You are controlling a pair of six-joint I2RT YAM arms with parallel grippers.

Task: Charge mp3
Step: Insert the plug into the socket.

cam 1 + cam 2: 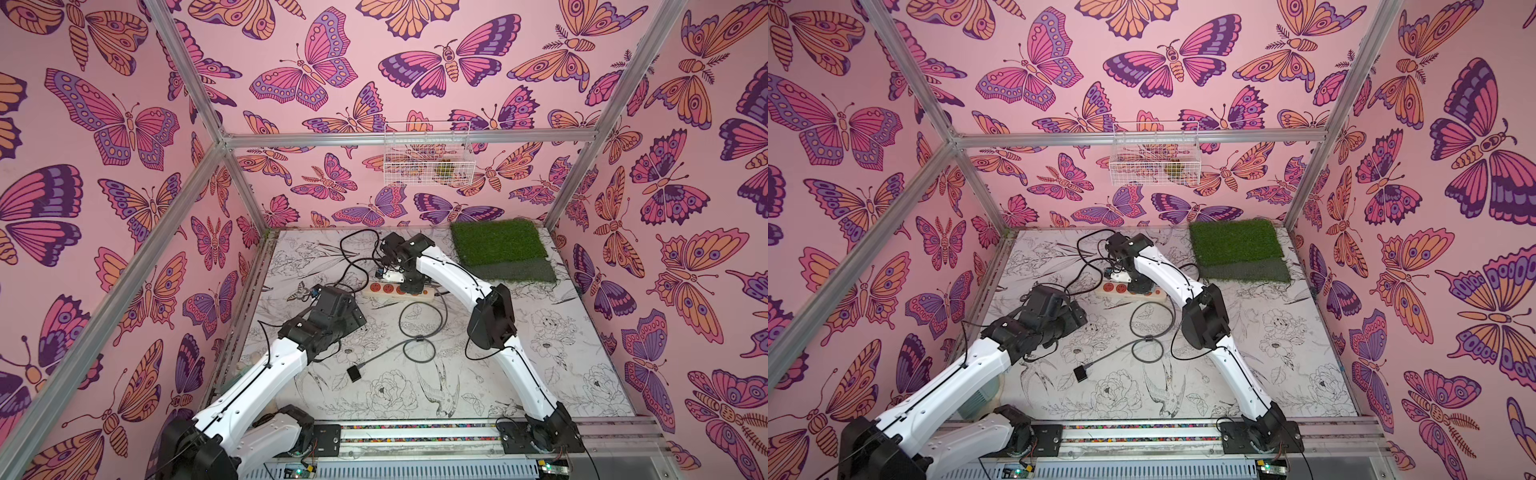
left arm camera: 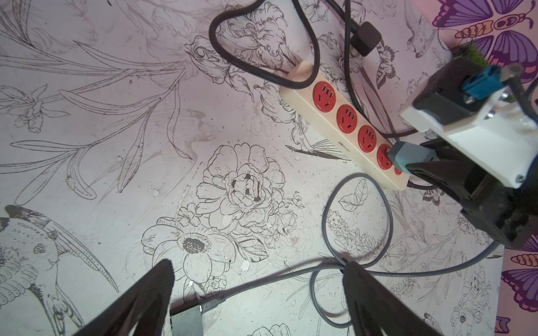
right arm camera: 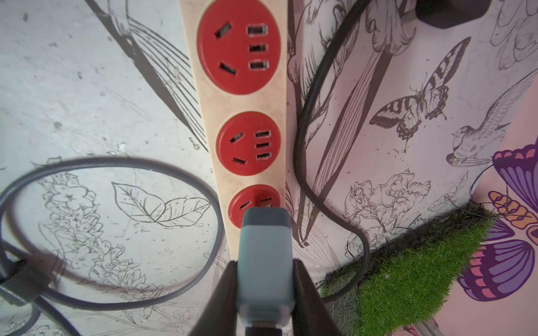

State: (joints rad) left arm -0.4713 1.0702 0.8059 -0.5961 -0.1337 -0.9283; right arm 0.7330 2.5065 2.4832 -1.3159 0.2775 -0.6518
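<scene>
- One power strip (image 3: pixel 247 103) is showing four red sockets (image 2: pixel 350 118).
- One teal adapter (image 3: pixel 263 261) is sitting over the strip.
- One mp3 (image 1: pixel 353 373) and one grey cable (image 3: pixel 116 161) are lying near the strip.

Your left arm (image 1: pixel 249 382) reaches to mid-table, left gripper (image 2: pixel 259 267) spread wide and pointing down. Your right arm (image 1: pixel 453 270) stretches to the far side, right gripper (image 3: pixel 263 263) clamped on the teal adapter (image 3: pixel 265 232).

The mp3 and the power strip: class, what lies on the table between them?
Only the looped grey cable, running from the mp3 towards the power strip; otherwise bare table, shown in both top views.
</scene>
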